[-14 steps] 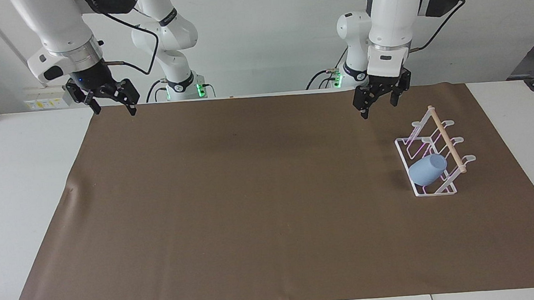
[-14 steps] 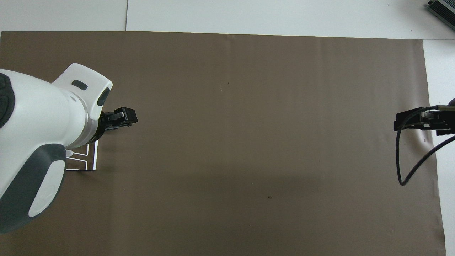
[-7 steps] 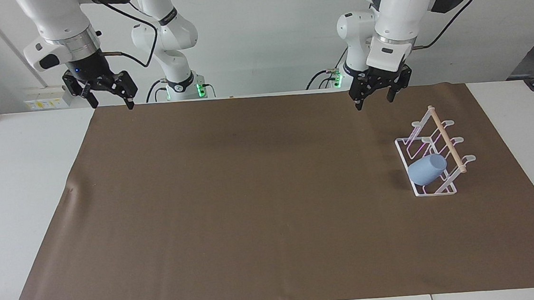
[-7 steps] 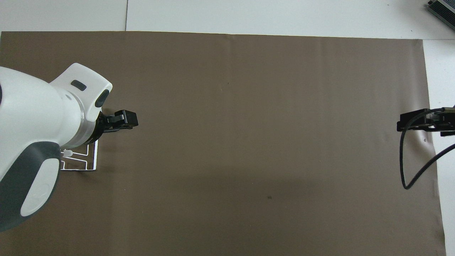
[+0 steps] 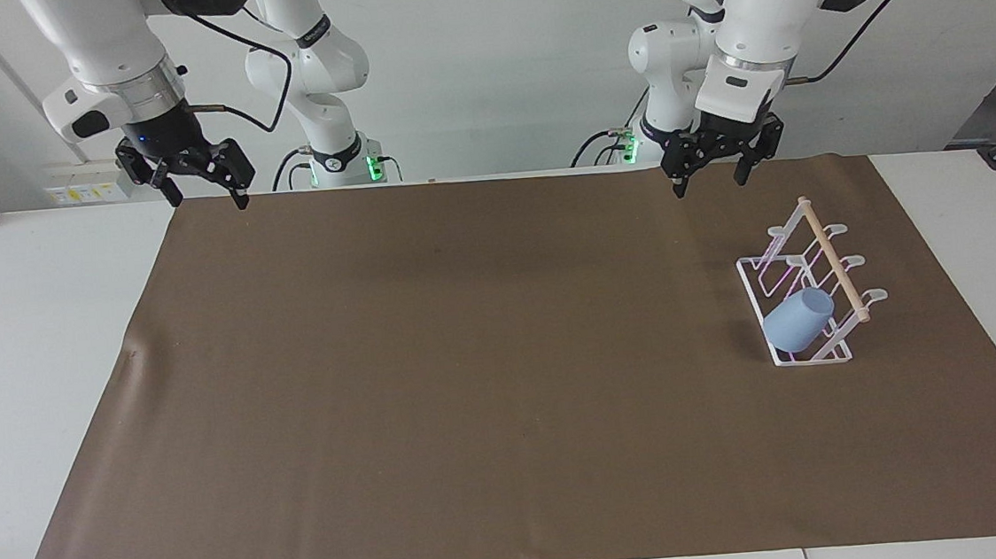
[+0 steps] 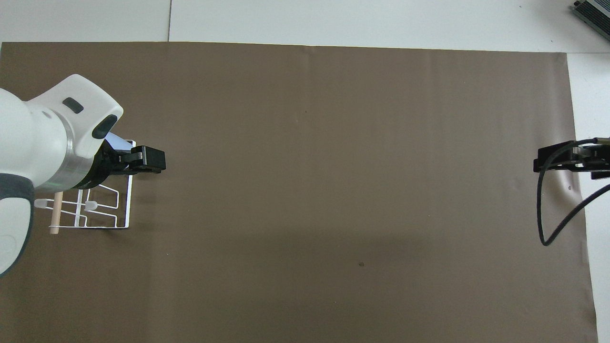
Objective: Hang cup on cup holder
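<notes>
My left pincer (image 5: 707,174) hangs open and empty, so the cup (image 5: 796,318) could slip off the rack (image 5: 806,291) if bumped.

White arms (image 5: 102,44), black fingers (image 5: 240,198), black cables (image 5: 263,120).

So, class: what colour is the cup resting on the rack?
Light blue; the cup shows best in the facing view, lying on the white cup holder.
</notes>
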